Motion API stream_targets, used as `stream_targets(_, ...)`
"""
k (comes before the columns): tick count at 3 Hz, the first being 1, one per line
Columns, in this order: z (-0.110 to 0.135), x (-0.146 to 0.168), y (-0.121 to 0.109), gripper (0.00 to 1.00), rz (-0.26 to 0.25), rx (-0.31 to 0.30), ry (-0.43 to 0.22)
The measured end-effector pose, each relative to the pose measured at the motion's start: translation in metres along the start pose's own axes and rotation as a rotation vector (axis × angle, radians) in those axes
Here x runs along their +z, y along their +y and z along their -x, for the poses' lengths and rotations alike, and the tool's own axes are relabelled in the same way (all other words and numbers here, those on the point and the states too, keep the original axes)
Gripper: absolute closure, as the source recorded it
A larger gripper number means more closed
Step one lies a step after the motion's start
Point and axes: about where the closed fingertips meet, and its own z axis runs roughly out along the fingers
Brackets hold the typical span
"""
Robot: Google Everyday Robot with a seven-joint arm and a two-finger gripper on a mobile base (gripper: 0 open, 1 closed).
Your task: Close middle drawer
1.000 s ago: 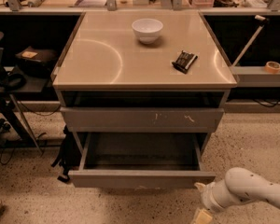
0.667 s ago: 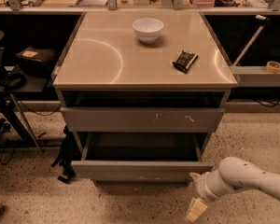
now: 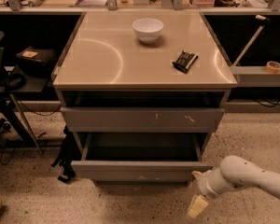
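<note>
The middle drawer [image 3: 140,170] is a wide grey drawer with a plain flat front. It stands partly pulled out below the scratched top front [image 3: 142,119], and its grey box interior [image 3: 140,152] shows. My gripper [image 3: 197,191] is at the lower right, on a white arm [image 3: 242,175], just off the right end of the drawer front. Its fingers are apart: the upper fingertip [image 3: 197,174] is at the front's right corner, and the lower one [image 3: 197,206] hangs over the floor. It holds nothing.
A white bowl [image 3: 148,29] and a small black object [image 3: 185,61] lie on the cabinet top [image 3: 107,59]. A dark bag [image 3: 65,160] leans at the cabinet's lower left. Chair legs and cables are at the left. A tape roll [image 3: 273,66] sits on a right shelf.
The middle drawer has slid part of the way back into the cabinet. My gripper has moved towards the cabinet with it, still at the drawer front's right end.
</note>
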Motion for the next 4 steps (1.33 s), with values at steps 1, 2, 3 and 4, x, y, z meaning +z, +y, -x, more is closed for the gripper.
stream_targets(1,0.008,0.014,-0.011,0.0,0.028,-0.018,-0.025)
stream_targets(2,0.02,0.012,-0.035,0.0,0.01,-0.033,-0.048)
stream_targets(3,0.02,0.012,-0.035,0.0,0.01,-0.033,-0.048)
stream_targets(4,0.043,0.003,-0.067,0.0,-0.03,-0.05,-0.081)
